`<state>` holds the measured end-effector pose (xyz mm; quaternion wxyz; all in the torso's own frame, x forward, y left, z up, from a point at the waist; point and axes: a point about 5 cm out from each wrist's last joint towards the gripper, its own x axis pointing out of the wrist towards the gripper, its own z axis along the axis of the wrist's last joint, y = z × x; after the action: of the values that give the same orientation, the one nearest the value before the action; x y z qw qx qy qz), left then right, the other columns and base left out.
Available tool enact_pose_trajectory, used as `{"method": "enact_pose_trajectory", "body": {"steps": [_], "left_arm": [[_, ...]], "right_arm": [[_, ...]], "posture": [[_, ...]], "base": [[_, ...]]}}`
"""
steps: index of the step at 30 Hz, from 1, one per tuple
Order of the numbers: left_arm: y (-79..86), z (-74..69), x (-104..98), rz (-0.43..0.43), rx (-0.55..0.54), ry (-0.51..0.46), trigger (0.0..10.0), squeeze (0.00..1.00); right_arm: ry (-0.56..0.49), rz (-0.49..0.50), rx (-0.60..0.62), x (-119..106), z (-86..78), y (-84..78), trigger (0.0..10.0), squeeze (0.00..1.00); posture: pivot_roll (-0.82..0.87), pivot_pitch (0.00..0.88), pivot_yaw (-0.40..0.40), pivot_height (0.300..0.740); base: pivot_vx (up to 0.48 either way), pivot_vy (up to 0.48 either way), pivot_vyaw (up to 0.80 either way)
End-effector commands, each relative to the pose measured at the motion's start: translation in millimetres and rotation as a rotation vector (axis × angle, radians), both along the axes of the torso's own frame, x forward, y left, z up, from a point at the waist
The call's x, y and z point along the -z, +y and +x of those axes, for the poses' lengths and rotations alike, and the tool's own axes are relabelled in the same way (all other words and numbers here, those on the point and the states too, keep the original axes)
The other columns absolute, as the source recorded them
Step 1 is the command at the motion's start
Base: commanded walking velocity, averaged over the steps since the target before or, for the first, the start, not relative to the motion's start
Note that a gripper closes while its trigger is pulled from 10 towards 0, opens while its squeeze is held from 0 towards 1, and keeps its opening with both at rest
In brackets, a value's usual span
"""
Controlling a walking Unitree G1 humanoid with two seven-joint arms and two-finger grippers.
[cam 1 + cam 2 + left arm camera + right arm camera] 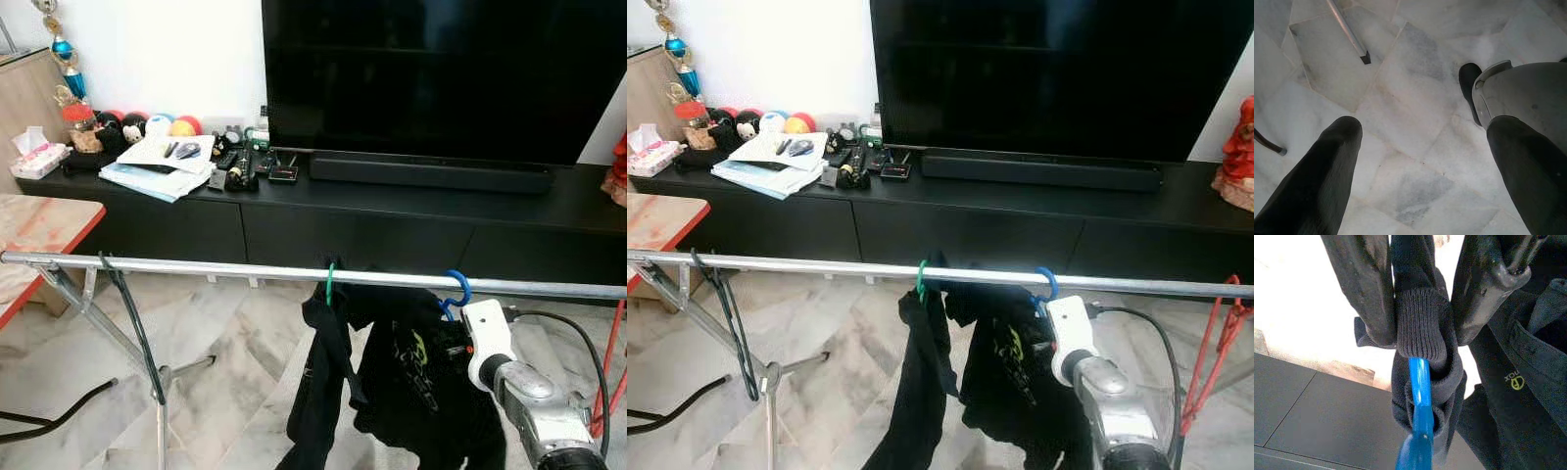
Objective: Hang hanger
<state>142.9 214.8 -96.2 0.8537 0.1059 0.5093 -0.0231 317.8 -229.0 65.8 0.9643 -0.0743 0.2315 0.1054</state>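
steel rail (225, 266) crosses marble floor (235, 392) before black tv cabinet (392, 211).

Location: domestic living room. Indicators: a large television (441, 69) with a soundbar (429, 173) below it, both on a long black media console (323, 220). The console's left end carries papers (162, 162), remote controls (227, 157), plush toys (147, 124) and a tissue box (37, 157). Marble floor tiles (225, 372). A metal drying rail (245, 267) holds dark garments (392, 382).

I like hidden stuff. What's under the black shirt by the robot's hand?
A blue hanger pokes out through the collar of the black shirt, gripped by the right gripper. The shirt covers the hanger's shoulders.
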Motion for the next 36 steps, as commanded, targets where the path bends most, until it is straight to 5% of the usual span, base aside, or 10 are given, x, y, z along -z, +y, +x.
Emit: {"method": "enact_pose_trajectory", "body": {"steps": [1, 26, 36], "left_arm": [[2.4, -7.6, 2, 0.012, -0.001, 0.030, 10.0, 0.00], [10.5, -15.7, 3, 0.000, 0.006, 0.047, 10.0, 0.00], [8.9, -17.2, 4, 0.000, 0.004, 0.035, 10.0, 0.00]], "right_arm": [[0.016, -0.003, -0.003, 3, -0.6, 1.2, 0.0, 0.00], [0.029, 0.031, 0.013, 14, -5.8, 17.4, 0.0, 0.00], [-0.279, 0.058, 0.206, -10, -8.5, 14.5, 0.0, 0.00]], "posture": [[0.06, 0.020, 0.019, 0.740], [0.07, 0.039, 0.019, 0.740], [0.07, 0.042, 0.015, 0.740]], "base": [[0.000, 0.000, 0.00], [0.000, 0.000, 0.00], [0.000, 0.000, 0.00]]}}
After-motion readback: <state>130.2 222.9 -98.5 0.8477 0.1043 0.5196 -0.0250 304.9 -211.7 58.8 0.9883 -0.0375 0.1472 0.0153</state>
